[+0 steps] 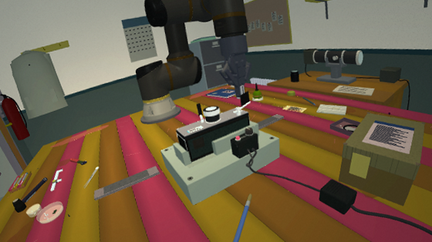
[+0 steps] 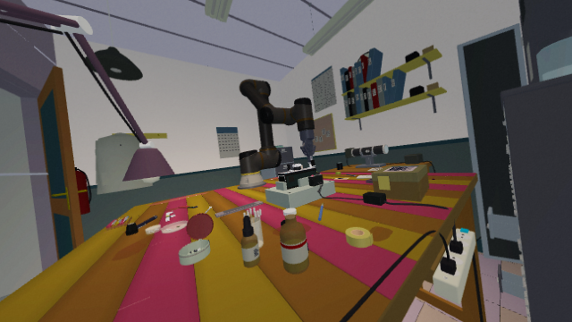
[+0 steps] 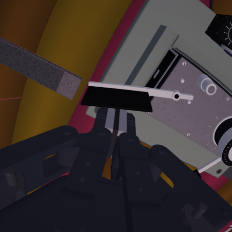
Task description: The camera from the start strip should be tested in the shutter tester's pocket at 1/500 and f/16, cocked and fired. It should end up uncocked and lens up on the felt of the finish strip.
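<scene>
The camera [image 1: 213, 133] sits in the pocket of the pale shutter tester [image 1: 220, 161] at the bench's middle, its silver top plate [image 3: 192, 107] facing up. Its wind lever [image 3: 136, 93] sticks out past the camera's far end, with a black paddle at its tip. My gripper [image 1: 241, 93] [image 3: 116, 121] hangs just behind that paddle, closed and holding nothing. A dial [image 3: 225, 142] sits on the top plate. One grey felt strip [image 1: 127, 182] lies left of the tester. The other strip [image 1: 271, 120] [image 3: 40, 70] lies beyond it.
The tester's black control box [image 1: 244, 143] stands on its front, with a cable running to an adapter [image 1: 337, 196]. A cardboard box [image 1: 381, 156] stands to the right. A blue pen [image 1: 240, 224] lies in front. Small tools are scattered at the bench's left.
</scene>
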Motion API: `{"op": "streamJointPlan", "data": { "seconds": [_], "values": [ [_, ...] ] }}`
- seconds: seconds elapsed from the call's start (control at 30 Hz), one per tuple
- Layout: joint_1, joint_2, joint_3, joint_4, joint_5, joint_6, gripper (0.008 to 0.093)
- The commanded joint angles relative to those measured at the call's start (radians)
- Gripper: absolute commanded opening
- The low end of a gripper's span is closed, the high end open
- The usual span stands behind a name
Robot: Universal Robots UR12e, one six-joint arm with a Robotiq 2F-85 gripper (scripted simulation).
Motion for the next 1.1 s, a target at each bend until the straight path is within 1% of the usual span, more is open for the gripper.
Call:
{"op": "streamJointPlan", "data": {
  "seconds": [0.0, 0.17, 0.33, 0.8, 1.07],
  "values": [
    [0.0, -0.001, -0.001, 0.001, 0.0, 0.0, 0.008],
    [0.0, -0.009, -0.006, 0.014, 0.0, 0.0, 0.008],
    [0.0, -0.027, -0.019, 0.043, 0.0, 0.0, 0.008],
    [0.0, -0.099, -0.084, 0.181, 0.0, 0.0, 0.008],
    [0.0, -0.128, -0.12, 0.247, 0.0, 0.0, 0.008]
  ]
}}
